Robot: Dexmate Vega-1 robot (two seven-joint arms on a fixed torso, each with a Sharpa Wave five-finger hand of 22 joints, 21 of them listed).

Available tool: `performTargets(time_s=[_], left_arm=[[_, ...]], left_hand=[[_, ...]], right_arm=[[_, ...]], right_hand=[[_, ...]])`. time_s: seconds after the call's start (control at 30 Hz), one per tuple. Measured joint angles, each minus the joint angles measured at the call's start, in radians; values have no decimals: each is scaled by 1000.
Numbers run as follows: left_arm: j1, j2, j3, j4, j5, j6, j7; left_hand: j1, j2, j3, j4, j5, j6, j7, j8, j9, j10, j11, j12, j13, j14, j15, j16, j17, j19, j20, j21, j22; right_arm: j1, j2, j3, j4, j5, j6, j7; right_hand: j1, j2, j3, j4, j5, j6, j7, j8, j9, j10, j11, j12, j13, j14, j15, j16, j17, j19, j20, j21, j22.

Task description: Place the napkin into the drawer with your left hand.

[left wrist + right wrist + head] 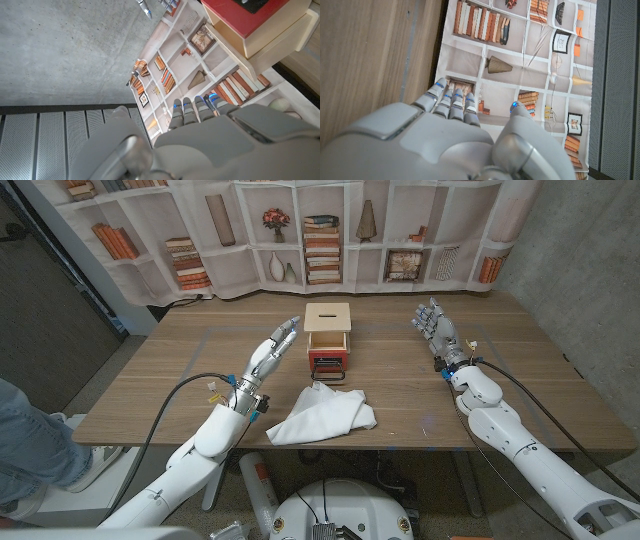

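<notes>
A crumpled white napkin (322, 417) lies on the wooden table (500, 390) near its front edge. Behind it stands a small wooden drawer box (328, 338) whose red drawer (327, 365) is pulled out toward me; the box (260, 25) also shows in the left wrist view. My left hand (273, 348) hovers left of the box with fingers stretched out and empty, behind and to the left of the napkin. My right hand (437, 328) is raised at the right of the table, fingers apart, holding nothing.
A bookshelf-print backdrop (320, 230) hangs behind the table. A person's leg in jeans (30, 440) is at the left edge. Black cables (170, 405) run along both arms. Bare tabletop lies between the box and my right hand.
</notes>
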State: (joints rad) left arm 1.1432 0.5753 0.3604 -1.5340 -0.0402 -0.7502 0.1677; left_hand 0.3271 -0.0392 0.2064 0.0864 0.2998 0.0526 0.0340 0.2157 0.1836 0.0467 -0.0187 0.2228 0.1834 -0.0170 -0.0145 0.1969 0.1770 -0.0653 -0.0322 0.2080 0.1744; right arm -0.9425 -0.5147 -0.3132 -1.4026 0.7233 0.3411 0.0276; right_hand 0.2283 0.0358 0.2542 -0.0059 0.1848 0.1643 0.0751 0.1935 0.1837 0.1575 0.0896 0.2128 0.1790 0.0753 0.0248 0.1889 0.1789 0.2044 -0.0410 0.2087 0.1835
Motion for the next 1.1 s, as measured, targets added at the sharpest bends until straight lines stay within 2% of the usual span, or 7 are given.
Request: performTargets(time_s=[0.13, 0.63, 0.8, 0.9, 1.1], left_arm=[[-6, -3, 6, 2, 30, -11, 8], [0, -1, 15, -10, 124, -24, 42], [23, 8, 8, -38, 153, -10, 58], [30, 12, 5, -48, 174, 5, 68], [78, 36, -16, -125, 245, 64, 104]], left_hand=[[5, 5, 0, 0, 3, 5, -2, 8, 0, 8, -8, 1, 0, 5, -2, 0, 0, 10, -4, 0, 0], [17, 1, -4, -4, 13, 39, -11, 8, 0, 31, -7, 1, 0, 28, -9, 0, 0, 32, -2, 7, 0], [17, 1, -7, -7, 15, 43, -15, 8, 0, 37, -12, 1, 0, 31, -9, 0, 0, 38, 4, 7, 0], [21, 5, -8, -8, 19, 50, -11, 8, 0, 39, -14, 1, 0, 36, -14, 0, 0, 44, -2, 7, 0], [21, 5, -5, -11, 22, 55, -16, 8, 0, 45, -14, 1, 0, 36, -14, 0, 0, 44, -2, 7, 0]], right_arm=[[0, 1, 2, 3, 3, 4, 3], [1, 4, 8, 12, 11, 9, 9], [5, 6, 7, 16, 13, 9, 13], [8, 7, 7, 18, 13, 9, 15], [14, 11, 4, 24, 15, 9, 23]], right_hand=[[0, 0, 0, 0, 0, 0, 0, 0, 0, 0, 0, 0, 0, 0, 0, 0, 0, 0, 0, 0, 0], [0, 0, -4, -4, 0, 0, 0, 0, 0, 0, 0, 0, 0, 0, 0, 0, 0, 0, 0, 0, 0], [0, 0, -4, -4, 0, 4, 4, 0, 0, 0, 0, 0, 0, 0, 0, 0, 0, 0, 0, 0, 0], [5, 5, -4, -4, 0, 4, 4, 0, 0, 0, 0, 0, 0, 0, 0, 0, 0, 0, 0, 0, 0], [5, 5, -4, -4, 0, 4, 4, 0, 0, 0, 0, 0, 0, 0, 0, 0, 0, 0, 0, 0, 0]])
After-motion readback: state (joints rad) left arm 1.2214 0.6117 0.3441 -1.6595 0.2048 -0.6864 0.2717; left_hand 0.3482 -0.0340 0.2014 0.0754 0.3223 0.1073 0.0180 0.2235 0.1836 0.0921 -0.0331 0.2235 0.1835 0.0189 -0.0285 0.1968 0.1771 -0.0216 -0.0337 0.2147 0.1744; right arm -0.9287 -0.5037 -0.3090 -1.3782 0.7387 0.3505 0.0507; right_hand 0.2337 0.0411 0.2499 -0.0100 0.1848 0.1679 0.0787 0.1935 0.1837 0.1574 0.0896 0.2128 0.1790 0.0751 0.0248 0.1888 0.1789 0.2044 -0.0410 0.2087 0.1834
